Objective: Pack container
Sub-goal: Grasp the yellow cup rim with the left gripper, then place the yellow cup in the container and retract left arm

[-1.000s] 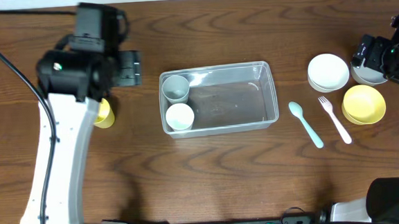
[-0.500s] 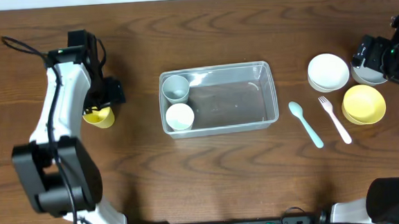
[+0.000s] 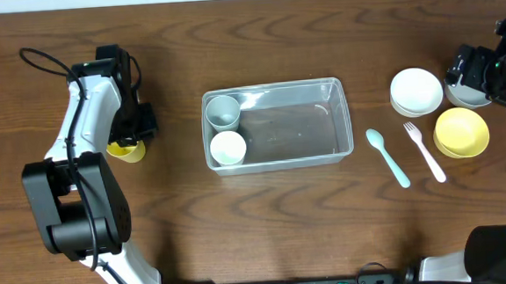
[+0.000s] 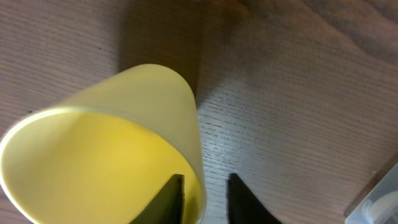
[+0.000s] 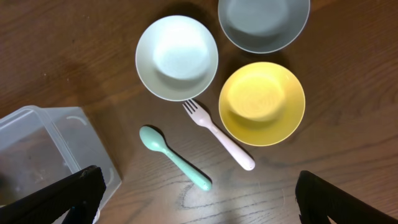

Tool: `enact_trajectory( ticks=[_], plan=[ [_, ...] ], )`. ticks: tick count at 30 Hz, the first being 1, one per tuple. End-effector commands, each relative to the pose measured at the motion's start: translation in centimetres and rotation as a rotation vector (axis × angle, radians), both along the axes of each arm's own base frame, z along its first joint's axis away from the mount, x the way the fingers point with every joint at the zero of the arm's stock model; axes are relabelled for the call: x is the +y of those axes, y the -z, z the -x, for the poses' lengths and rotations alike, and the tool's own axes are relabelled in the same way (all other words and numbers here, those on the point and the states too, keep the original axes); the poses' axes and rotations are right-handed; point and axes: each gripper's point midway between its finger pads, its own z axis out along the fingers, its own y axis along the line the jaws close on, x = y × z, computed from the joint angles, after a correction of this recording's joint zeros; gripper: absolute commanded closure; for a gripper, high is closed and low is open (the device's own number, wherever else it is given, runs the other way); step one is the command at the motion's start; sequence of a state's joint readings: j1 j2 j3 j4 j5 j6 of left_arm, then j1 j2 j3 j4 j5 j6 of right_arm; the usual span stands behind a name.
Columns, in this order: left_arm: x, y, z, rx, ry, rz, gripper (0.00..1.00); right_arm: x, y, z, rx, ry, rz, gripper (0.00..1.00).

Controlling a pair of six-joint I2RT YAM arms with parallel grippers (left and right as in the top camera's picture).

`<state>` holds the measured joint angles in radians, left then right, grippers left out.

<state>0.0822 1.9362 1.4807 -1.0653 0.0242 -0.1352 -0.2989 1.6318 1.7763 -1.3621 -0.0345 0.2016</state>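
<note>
Two hands: left hand (image 4: pixel 205 180) closing on wall of yellow cup (image 4: pixel 112 155); right hand (image 5: pixel 199 177) spread, far right.
Container (image 3: pixel 340 119): centre of counter (image 3: pixel 284 219), long axis left-right, right of the cup.
Nearer arm: left.

No legible text in any view, no labels, no brand marks, no numbers, no signs
</note>
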Motion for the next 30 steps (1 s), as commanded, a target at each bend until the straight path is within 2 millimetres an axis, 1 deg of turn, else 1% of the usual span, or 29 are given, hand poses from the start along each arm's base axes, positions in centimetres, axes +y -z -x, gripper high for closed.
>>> enact_trajectory(
  ticks=[1,3,4,7,8,10,16,18,20,22,25,27,28,29,30],
  plan=[
    [-0.1,0.2,0.1,0.007,0.0,0.003,0.81,0.3,0.3,0.0,0.007,-0.016,-0.007,0.01],
    [-0.1,0.2,0.1,0.009,0.0,0.003,0.81,0.3,0.3,0.0,0.008,-0.016,-0.007,0.01],
    [-0.1,0.3,0.2,0.011,0.003,0.003,0.85,0.3,0.3,0.0,0.008,-0.016,-0.007,0.01],
    [-0.1,0.3,0.2,0.012,0.003,0.003,0.91,0.3,0.3,0.0,0.008,-0.016,-0.007,0.01],
    [-0.1,0.3,0.2,0.013,0.003,0.003,0.91,0.3,0.3,0.0,0.008,-0.016,-0.007,0.01],
    [-0.1,0.3,0.2,0.013,0.003,0.003,0.94,0.3,0.3,0.0,0.008,-0.016,-0.007,0.01],
    [-0.1,0.3,0.3,0.015,0.003,0.003,0.94,0.3,0.3,0.0,0.009,-0.016,-0.007,0.01],
    [-0.1,-0.1,0.2,0.007,0.005,0.003,0.94,0.3,0.3,0.0,0.008,-0.016,-0.007,0.01],
    [-0.6,-1.7,0.1,-0.01,0.017,0.002,0.94,0.3,0.3,0.0,0.008,-0.016,-0.007,0.01],
    [-1.3,-3.9,-0.3,-0.048,0.04,0.0,0.94,0.3,0.3,0.0,0.007,-0.016,-0.007,0.01],
    [-3.6,-8.8,-0.9,-0.151,0.103,-0.002,0.94,0.3,0.2,0.0,0.006,-0.016,-0.006,0.01],
    [-6.1,-12.8,-1.6,-0.267,0.183,0.001,0.94,0.3,0.2,0.0,0.006,-0.016,-0.007,0.01],
    [-7.4,-14.4,-1.7,-0.315,0.238,0.004,0.94,0.3,0.2,0.0,0.006,-0.016,-0.006,0.01],
    [-9.3,-16.2,-1.8,-0.37,0.322,0.008,0.94,0.3,0.2,-0.1,0.005,-0.016,-0.006,0.01],
    [-10.8,-17.3,-1.7,-0.403,0.379,0.014,0.94,0.3,0.2,-0.1,0.005,-0.016,-0.006,0.01]
  ],
)
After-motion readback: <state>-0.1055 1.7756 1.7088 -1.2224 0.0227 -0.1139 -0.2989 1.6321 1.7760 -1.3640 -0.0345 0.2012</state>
